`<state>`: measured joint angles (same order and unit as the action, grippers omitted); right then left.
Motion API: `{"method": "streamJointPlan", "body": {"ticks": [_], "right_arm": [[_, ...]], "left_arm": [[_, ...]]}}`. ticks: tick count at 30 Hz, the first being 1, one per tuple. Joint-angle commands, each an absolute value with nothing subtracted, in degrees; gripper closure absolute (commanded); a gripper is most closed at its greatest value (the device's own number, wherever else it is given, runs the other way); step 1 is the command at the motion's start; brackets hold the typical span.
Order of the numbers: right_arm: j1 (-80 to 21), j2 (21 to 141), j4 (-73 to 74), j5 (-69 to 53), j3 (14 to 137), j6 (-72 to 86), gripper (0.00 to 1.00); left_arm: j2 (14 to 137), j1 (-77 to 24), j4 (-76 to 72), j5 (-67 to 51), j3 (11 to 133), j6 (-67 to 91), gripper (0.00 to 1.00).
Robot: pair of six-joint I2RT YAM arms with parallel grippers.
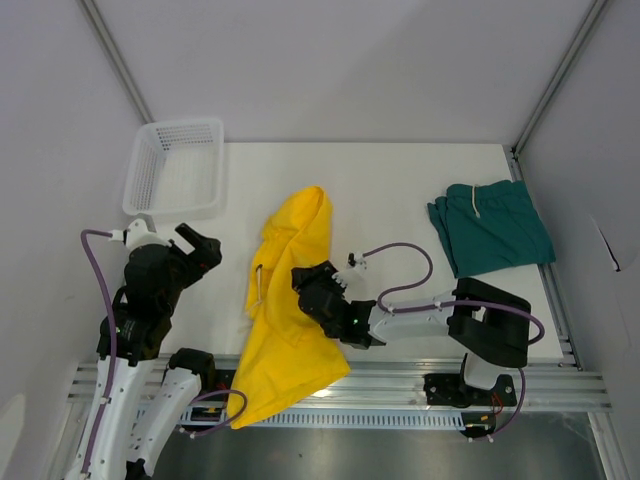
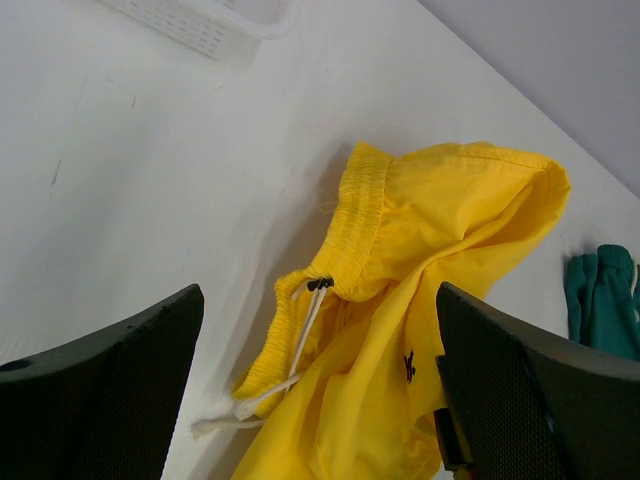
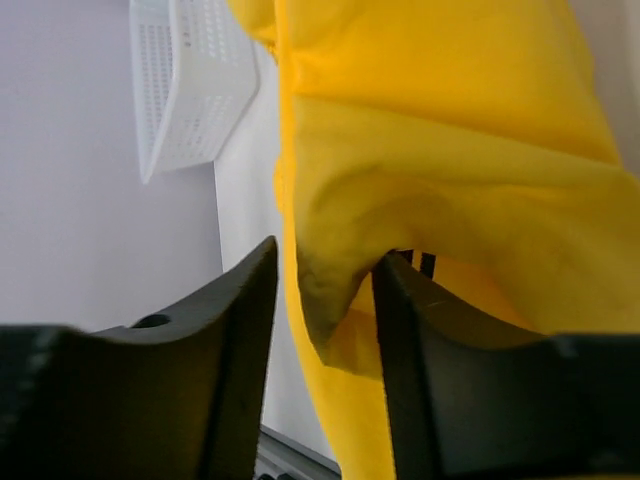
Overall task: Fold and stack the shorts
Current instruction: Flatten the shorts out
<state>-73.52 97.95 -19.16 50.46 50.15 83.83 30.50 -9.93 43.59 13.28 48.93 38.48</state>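
The yellow shorts (image 1: 285, 345) lie crumpled down the middle of the table, and their lower end hangs over the near edge. The waistband, white drawstring and small black logo show in the left wrist view (image 2: 450, 220). My right gripper (image 1: 308, 282) rests on them, its jaws close together on a raised fold of the yellow cloth (image 3: 430, 120). The gripper's own fingers frame that fold in the right wrist view (image 3: 325, 262). My left gripper (image 1: 200, 245) is open and empty, raised to the left of the yellow shorts (image 2: 318, 295). The teal-green shorts (image 1: 490, 230) lie folded at the far right.
A white mesh basket (image 1: 175, 165) stands at the back left corner and shows in both wrist views (image 2: 200, 25) (image 3: 185, 90). A metal rail (image 1: 400, 385) runs along the near table edge. The edge of the teal shorts (image 2: 605, 300) shows in the left wrist view.
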Motion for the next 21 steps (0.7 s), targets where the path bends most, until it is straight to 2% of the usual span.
{"method": "streamJointPlan", "body": {"ticks": [1, 2, 4, 5, 7, 8, 10, 16, 21], "right_arm": [[-71.9, 94.4, -19.5, 56.2, 48.3, 85.3, 0.58], [-71.6, 94.0, -19.5, 56.1, 47.7, 85.3, 0.65], [-70.9, 92.0, -17.9, 56.1, 46.3, 85.6, 0.67], [-70.8, 91.2, -17.0, 56.1, 46.0, 85.4, 0.73], [-70.6, 88.3, -10.2, 57.6, 45.9, 86.6, 0.77], [-70.4, 87.0, -7.8, 58.2, 45.8, 86.8, 0.91], [-70.1, 84.5, 1.0, 59.1, 45.8, 87.8, 0.99], [-71.1, 72.3, 18.7, 63.1, 43.8, 82.4, 1.0], [-71.1, 57.7, 18.2, 62.4, 33.9, 72.1, 1.0]], "left_arm": [[29.6, -9.4, 42.3, 12.7, 49.2, 36.9, 0.01], [29.6, -9.5, 42.2, 12.7, 49.0, 36.8, 0.01], [29.6, -9.4, 41.8, 12.7, 48.7, 36.8, 0.01], [29.8, -9.5, 41.4, 12.6, 48.3, 36.8, 0.01], [30.0, -9.5, 40.8, 12.0, 47.7, 36.9, 0.01], [30.1, -9.4, 40.1, 11.8, 47.4, 37.1, 0.01], [30.7, -9.4, 39.3, 10.6, 46.8, 37.9, 0.01], [33.7, -9.4, 32.3, 3.6, 43.1, 41.0, 0.01], [37.9, -9.6, 22.3, -2.5, 37.5, 48.1, 0.01]]}}
